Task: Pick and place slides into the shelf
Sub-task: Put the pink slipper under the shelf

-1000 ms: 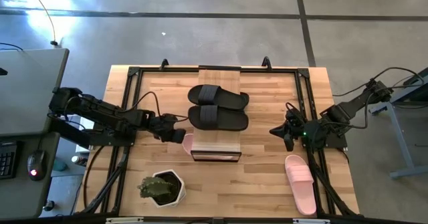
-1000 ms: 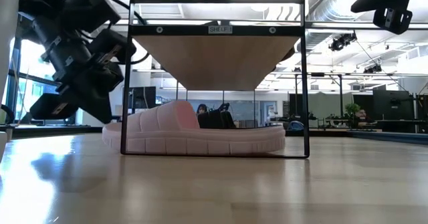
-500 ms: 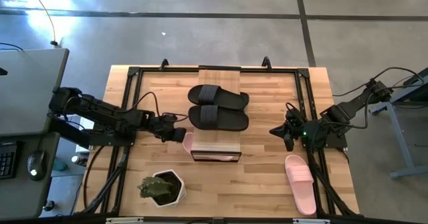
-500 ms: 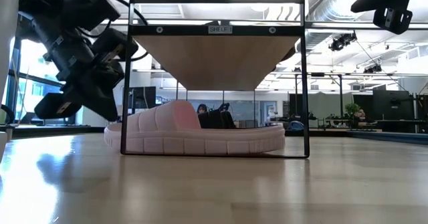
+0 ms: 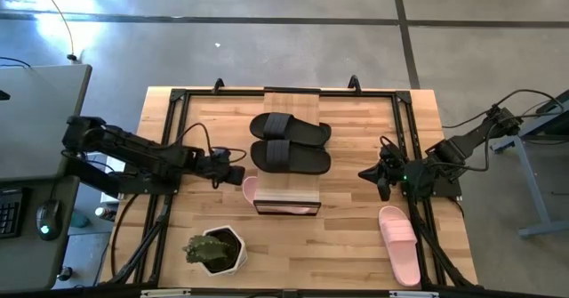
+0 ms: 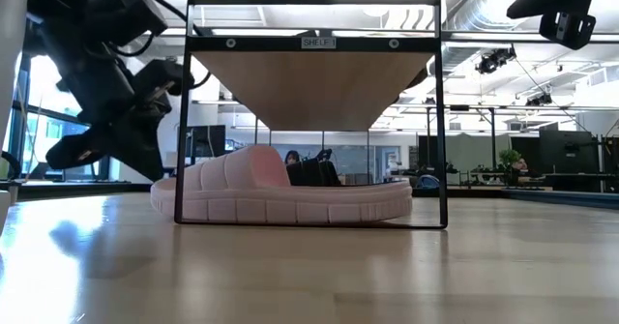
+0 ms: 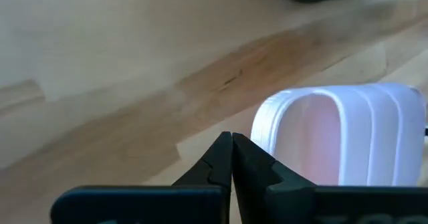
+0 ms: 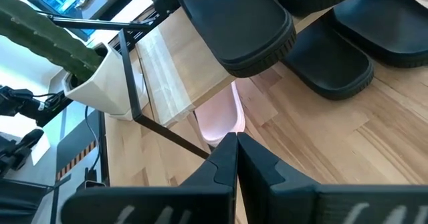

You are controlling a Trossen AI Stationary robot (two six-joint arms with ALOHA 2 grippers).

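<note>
The shelf stands mid-table, and two black slides lie side by side on its wood top. A pink slide lies on the table under the shelf. One end of it sticks out on the left. My left gripper is shut just off that end, with bare wood between its tips and the slide's rim. A second pink slide lies on the table at the near right. My right gripper hangs shut above the table, right of the shelf, and touches nothing.
A potted green plant in a white pot stands near the front edge, left of the shelf. A black frame runs around the tabletop. Bare wood lies between the shelf and my right gripper and along the front edge.
My left gripper has turned and drawn its shut tips a little off the pink slide's protruding end, toward the table's far left. The slides and my right arm have kept still.
</note>
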